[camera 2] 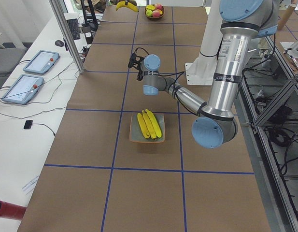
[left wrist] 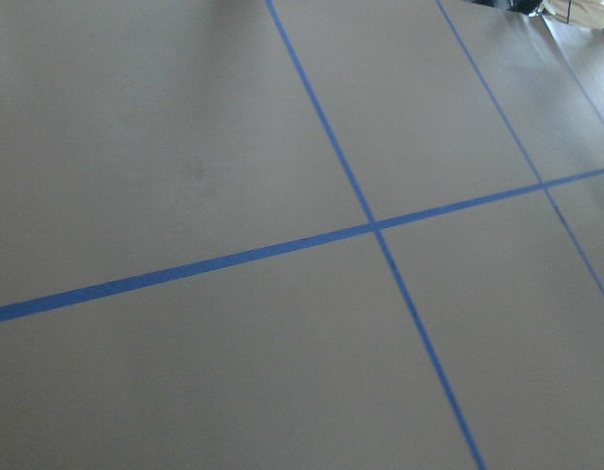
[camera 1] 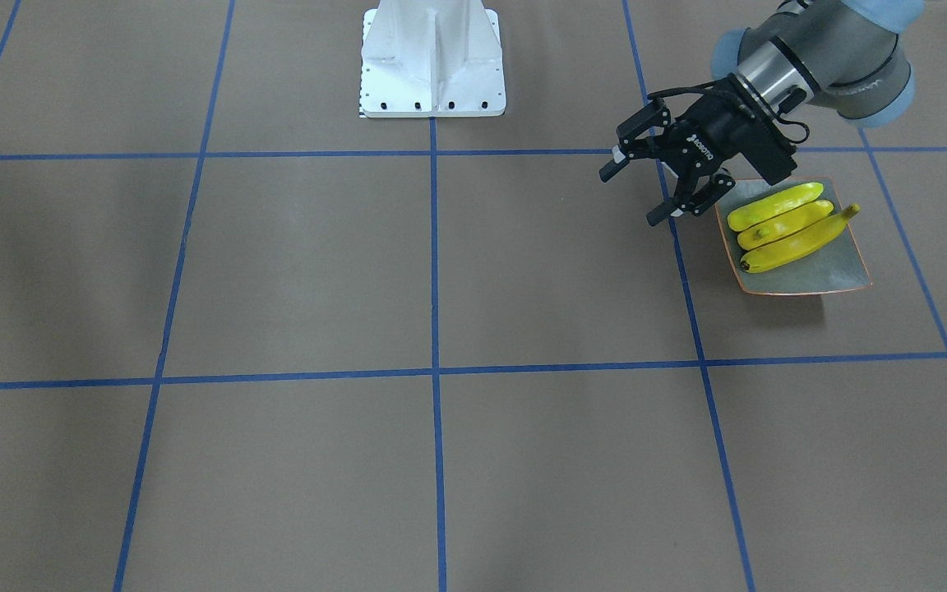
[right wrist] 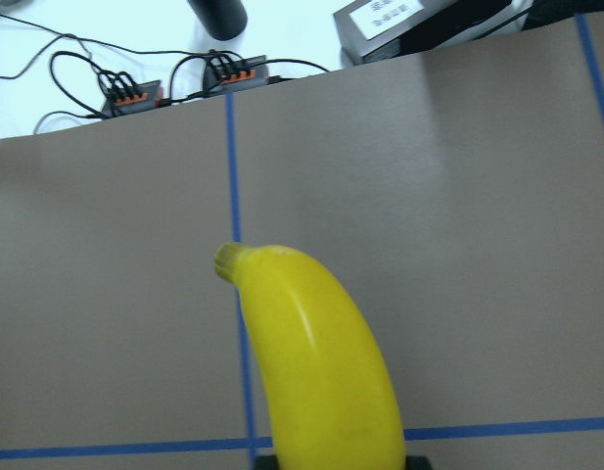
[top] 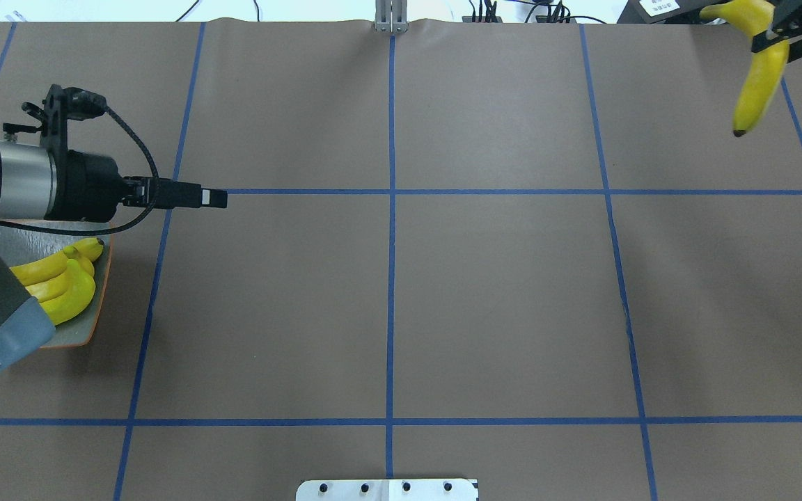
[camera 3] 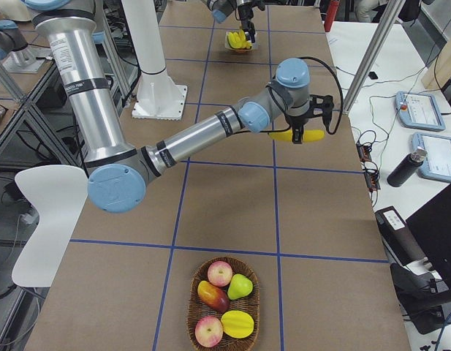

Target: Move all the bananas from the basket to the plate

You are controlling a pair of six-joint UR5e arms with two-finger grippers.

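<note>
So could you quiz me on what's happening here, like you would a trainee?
1. How many bananas lie on the plate?
2. True or false: the left gripper is holding a banana.
3. Where is the fourth banana? A: on the plate. B: in the right gripper, up off the table. C: in the left gripper.

Key: 1: three. 2: false, it is open and empty, beside the plate. 3: B.
</note>
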